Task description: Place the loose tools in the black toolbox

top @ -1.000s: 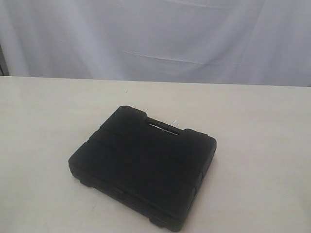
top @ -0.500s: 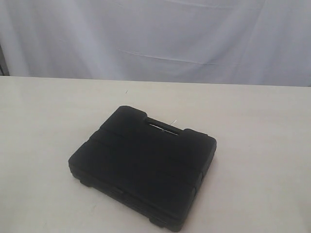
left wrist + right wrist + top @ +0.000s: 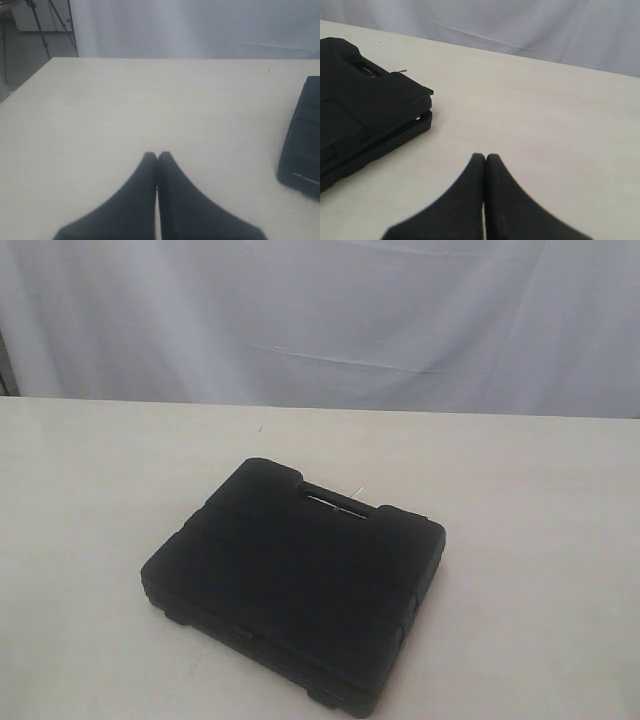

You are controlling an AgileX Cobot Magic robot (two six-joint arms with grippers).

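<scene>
The left gripper (image 3: 157,156) has its fingertips pressed together on nothing, over the pale table (image 3: 125,100). The right gripper (image 3: 485,157) is pressed together the same way. The black toolbox (image 3: 295,585) lies closed and flat at the lower centre of the exterior view, with its slot handle (image 3: 335,500) toward the white curtain (image 3: 320,320).

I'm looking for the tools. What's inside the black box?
The black toolbox lies closed on the table. Only its outer shell and slot handle show; anything inside is covered.
</scene>
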